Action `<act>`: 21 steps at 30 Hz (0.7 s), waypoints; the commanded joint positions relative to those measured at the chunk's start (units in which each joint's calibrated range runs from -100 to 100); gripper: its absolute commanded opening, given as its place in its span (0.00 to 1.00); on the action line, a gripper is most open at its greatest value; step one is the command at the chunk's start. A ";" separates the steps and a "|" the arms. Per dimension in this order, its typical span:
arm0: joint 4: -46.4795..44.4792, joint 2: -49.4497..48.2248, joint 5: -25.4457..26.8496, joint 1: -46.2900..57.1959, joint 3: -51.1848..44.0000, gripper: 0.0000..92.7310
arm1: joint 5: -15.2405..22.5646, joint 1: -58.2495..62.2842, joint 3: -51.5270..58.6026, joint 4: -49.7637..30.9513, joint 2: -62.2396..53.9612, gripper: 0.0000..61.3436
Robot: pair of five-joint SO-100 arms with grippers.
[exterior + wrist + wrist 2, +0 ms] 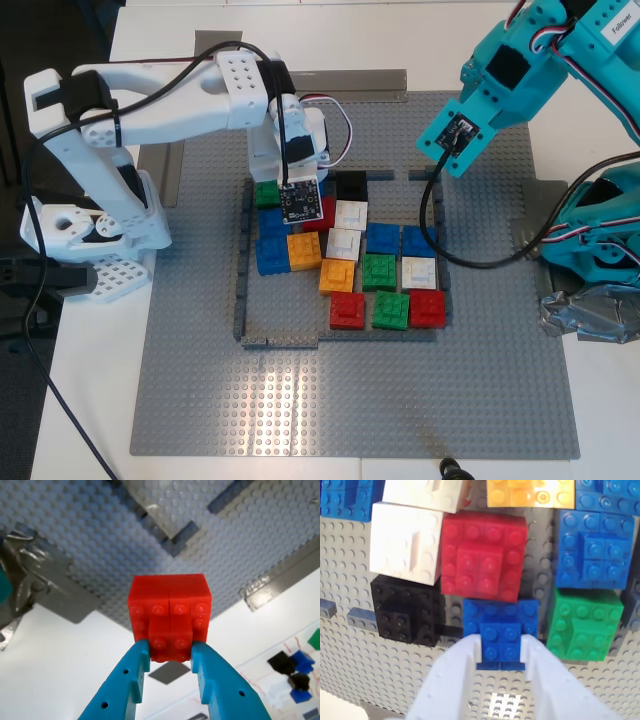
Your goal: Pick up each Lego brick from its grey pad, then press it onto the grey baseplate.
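Holding a red Lego brick (170, 615) by its raised top block, my first gripper (170, 652) is clenched on it, hanging above the grey baseplate (200, 380) toward the upper right of the exterior view. My second gripper (501, 652) is clamped on a blue Lego brick (501, 630), low among the placed bricks beside a black brick (407, 607), a green brick (582, 625) and another red brick (482, 555). Judging by the many bricks already inside the dark grey frame (240, 300), most work looks done; both held bricks remain to be pressed down and released.
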 commanded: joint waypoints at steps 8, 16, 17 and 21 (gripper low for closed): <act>0.52 -0.96 -7.02 -6.60 -0.29 0.00 | 1.42 4.22 -4.88 2.00 -3.81 0.00; 0.52 -0.96 -6.48 -6.89 -0.20 0.00 | 1.67 5.53 -7.68 3.63 -4.41 0.00; 0.52 -1.13 -5.55 -6.89 -0.20 0.00 | 1.71 5.53 -8.13 3.88 -4.41 0.00; -1.27 -1.47 -2.92 -6.60 -0.11 0.00 | 1.86 5.31 -8.76 3.96 -4.41 0.00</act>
